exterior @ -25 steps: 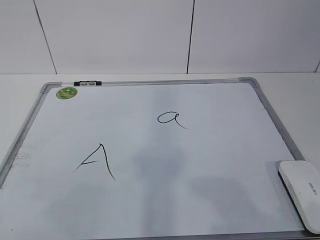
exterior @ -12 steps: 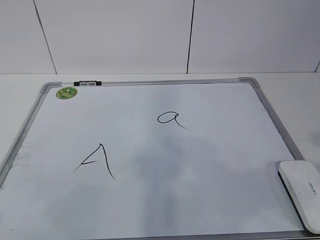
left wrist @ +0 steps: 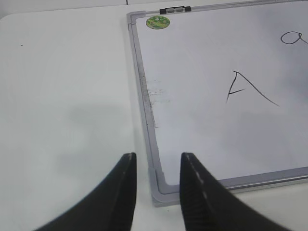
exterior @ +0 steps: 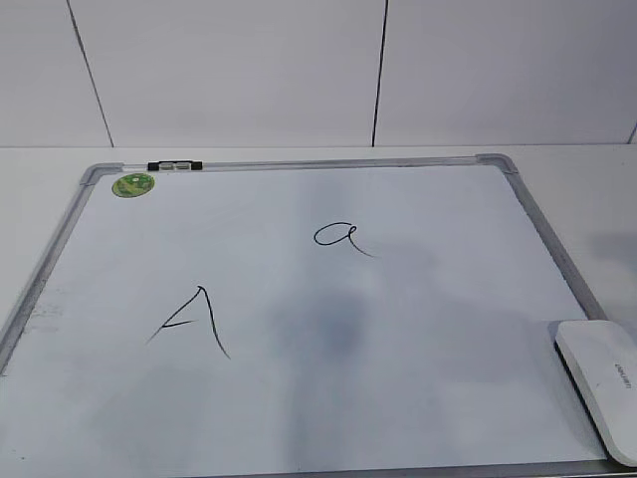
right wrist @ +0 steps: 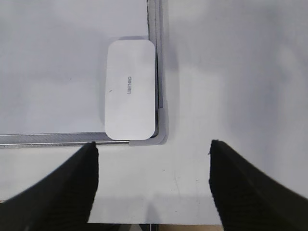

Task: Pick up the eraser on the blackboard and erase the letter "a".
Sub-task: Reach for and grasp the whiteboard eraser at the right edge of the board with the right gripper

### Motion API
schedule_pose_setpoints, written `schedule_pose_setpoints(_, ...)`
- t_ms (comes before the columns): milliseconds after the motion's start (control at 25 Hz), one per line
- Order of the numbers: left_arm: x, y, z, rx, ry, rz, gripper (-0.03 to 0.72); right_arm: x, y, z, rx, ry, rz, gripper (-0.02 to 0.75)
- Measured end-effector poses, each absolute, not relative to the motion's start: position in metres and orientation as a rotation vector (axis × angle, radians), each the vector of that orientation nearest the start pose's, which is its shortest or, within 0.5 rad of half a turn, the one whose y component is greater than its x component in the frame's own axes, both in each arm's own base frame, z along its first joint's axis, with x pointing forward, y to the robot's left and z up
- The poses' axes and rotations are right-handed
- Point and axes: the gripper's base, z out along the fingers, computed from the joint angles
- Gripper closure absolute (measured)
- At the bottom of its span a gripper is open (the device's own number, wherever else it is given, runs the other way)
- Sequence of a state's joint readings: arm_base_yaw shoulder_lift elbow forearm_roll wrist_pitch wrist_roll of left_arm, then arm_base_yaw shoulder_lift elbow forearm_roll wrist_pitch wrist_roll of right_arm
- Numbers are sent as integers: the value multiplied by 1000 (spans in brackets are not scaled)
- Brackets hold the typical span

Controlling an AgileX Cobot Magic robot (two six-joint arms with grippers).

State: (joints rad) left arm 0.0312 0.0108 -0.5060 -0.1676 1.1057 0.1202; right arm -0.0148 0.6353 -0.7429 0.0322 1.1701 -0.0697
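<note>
Marker point(exterior: 175, 166) and capital "A" point(exterior: 191, 321) apart from the letter "a" point(exterior: 339, 237)

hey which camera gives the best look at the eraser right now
The right wrist view. It looks straight down on the whole eraser, lying in the blackboard's corner against the frame, grey lettering visible, ahead of the open right end effector. The exterior view shows the eraser cut off at the edge. The left wrist view does not show it.

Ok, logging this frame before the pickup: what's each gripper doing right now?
Left gripper: open, empty, above the near left corner of the whiteboard.
Right gripper: wide open, empty, not touching the eraser.
</note>
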Motion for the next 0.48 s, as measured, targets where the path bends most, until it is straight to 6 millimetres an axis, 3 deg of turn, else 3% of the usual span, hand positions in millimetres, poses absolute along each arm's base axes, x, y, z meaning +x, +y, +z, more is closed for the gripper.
schedule_pose_setpoints(480, -6, -14, 276, 105, 2081, -110, 449, 146, 12, 289, -26, 2720, 215, 195)
